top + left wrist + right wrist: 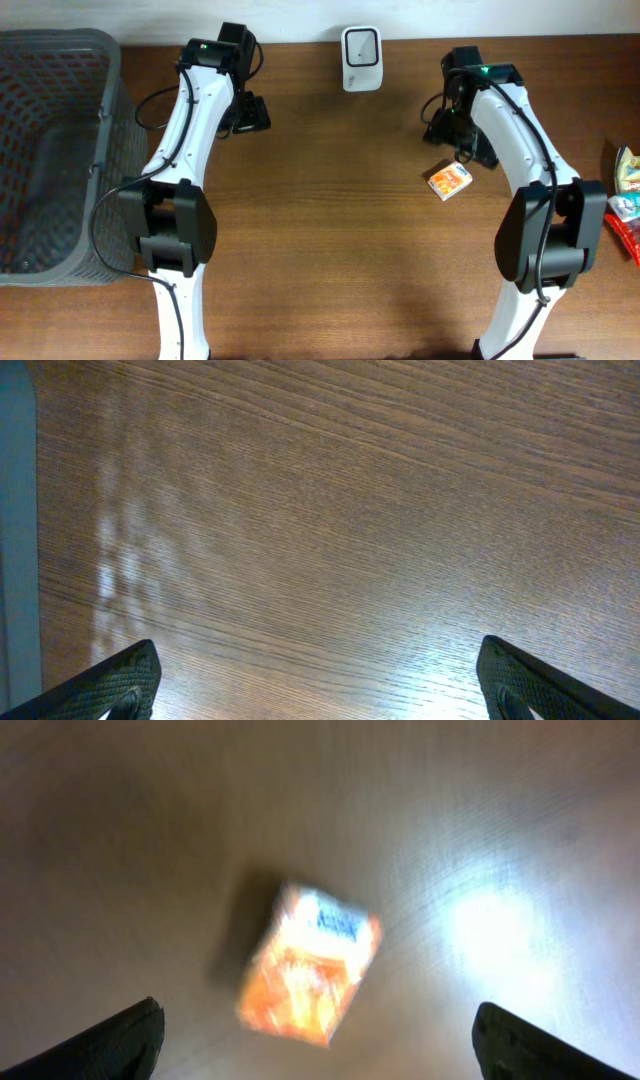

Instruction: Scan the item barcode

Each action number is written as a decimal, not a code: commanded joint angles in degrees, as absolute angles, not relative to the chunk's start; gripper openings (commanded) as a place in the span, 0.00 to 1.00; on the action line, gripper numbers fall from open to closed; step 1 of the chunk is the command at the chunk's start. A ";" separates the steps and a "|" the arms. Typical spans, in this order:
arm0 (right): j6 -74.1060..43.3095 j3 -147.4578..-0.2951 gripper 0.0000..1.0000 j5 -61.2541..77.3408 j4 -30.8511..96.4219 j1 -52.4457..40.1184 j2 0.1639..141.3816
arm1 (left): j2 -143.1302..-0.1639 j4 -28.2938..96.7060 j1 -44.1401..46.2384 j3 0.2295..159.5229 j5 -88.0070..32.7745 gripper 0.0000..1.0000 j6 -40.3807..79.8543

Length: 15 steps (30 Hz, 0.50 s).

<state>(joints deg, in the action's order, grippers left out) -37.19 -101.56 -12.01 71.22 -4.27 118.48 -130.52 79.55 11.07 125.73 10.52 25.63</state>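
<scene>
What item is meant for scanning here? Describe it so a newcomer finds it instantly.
Start at the wooden table, right half, beside the right arm. A small box lies flat there, alone on bare wood. It is orange with a pale end, unlike the mixed wrappers piled at the table's right edge.

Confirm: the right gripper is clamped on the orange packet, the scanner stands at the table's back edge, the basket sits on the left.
The grip is wrong. The right wrist view shows the right gripper open, the orange packet lying loose on the table. The scanner and the basket are as stated.
</scene>
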 commanded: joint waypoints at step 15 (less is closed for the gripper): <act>-34.76 -82.85 0.78 15.99 63.35 11.90 117.36 | -130.50 79.61 10.74 125.60 10.31 0.99 26.30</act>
